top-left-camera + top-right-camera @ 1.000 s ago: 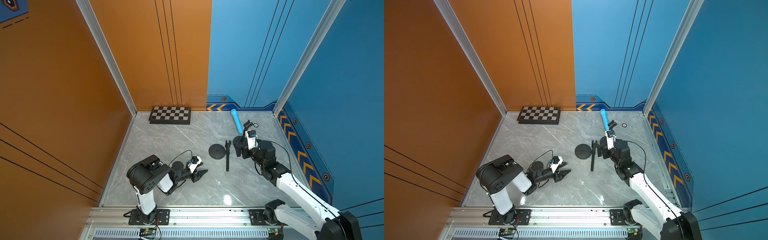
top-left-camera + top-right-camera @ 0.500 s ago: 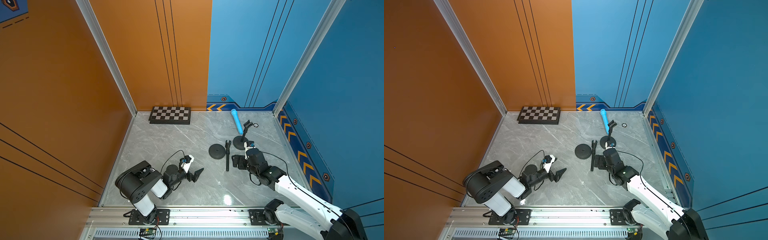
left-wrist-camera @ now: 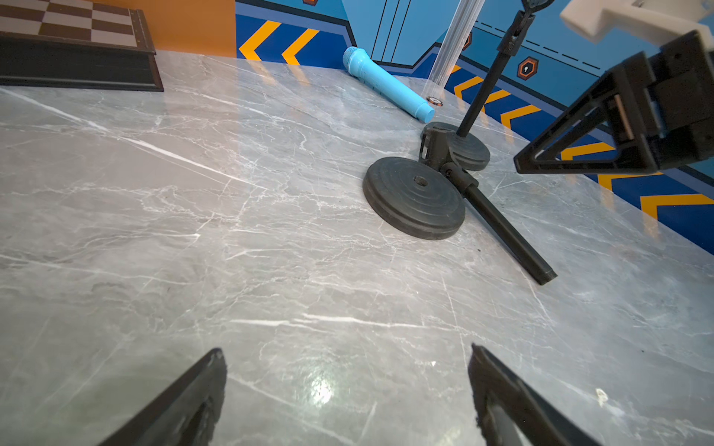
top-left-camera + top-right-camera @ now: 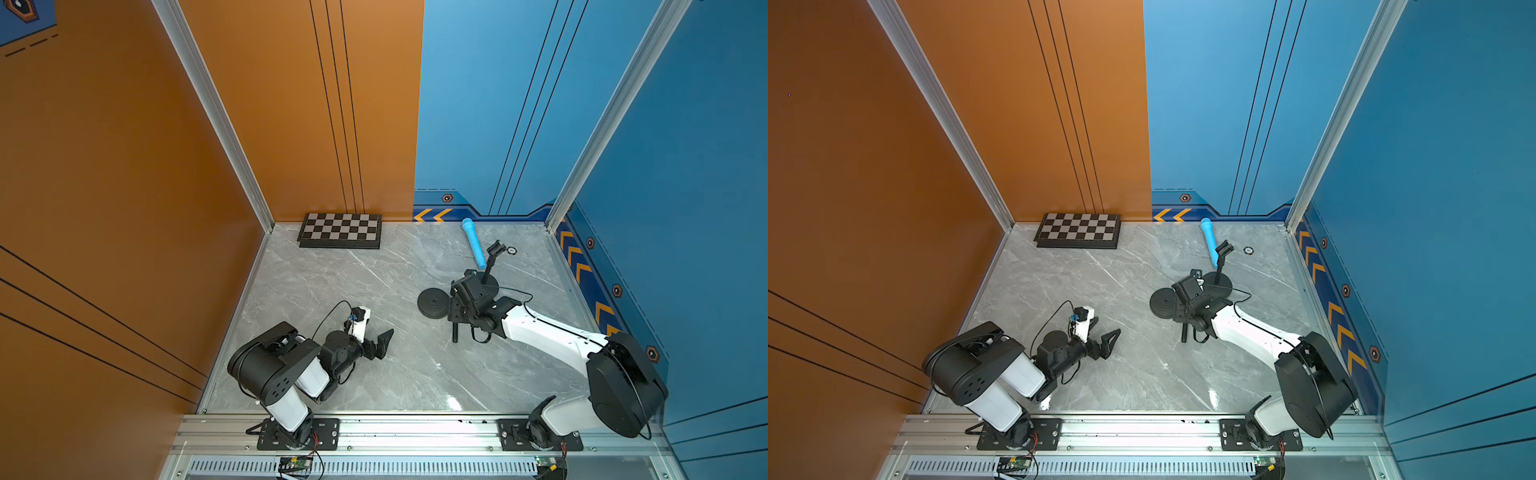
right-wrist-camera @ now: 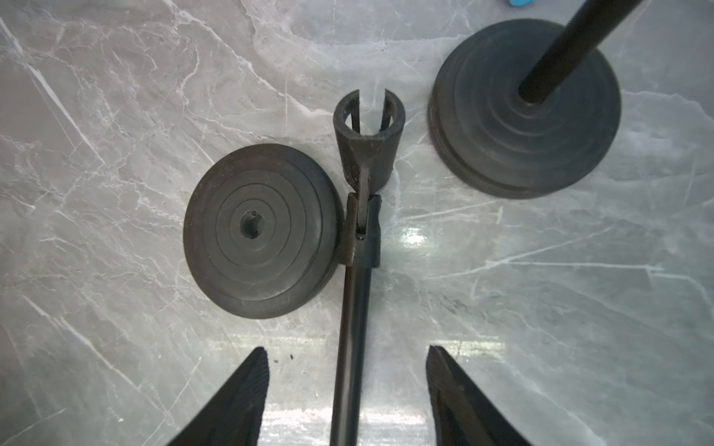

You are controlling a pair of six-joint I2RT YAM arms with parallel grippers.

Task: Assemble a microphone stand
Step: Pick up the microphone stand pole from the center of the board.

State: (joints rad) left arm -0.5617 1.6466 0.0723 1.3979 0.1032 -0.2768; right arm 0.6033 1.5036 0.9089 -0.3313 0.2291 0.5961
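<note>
Currently the loose pole (image 5: pixel 353 309) lies flat on the desk (image 5: pixel 116 116), its hinged clip holder (image 5: pixel 367 146) at the far end. Its collar touches the rim of the loose base (image 5: pixel 286 251), whose centre hole is unfilled. The right end effector (image 5: pixel 347 349) hangs over the pole with its fingers (image 5: pixel 239 394) apart, one on each side of the shaft and neither touching it. Just beyond stands an assembled stand (image 5: pixel 502 135), its pole upright in its base. The left end effector (image 3: pixel 346 349) is spread wide and empty, well apart from the parts.

Likely trouble: an uneven squeeze would roll or skid the round shaft against the loose base and shove it. The hinged head could swing on lifting and tip the pole in the grip. A tilted pole would miss or jam in the hole. The assembled stand is near enough to be knocked.

No true container shows. Both clips are empty, and the blue microphone (image 3: pixel 386 83) lies on the desk by the back wall.
</note>
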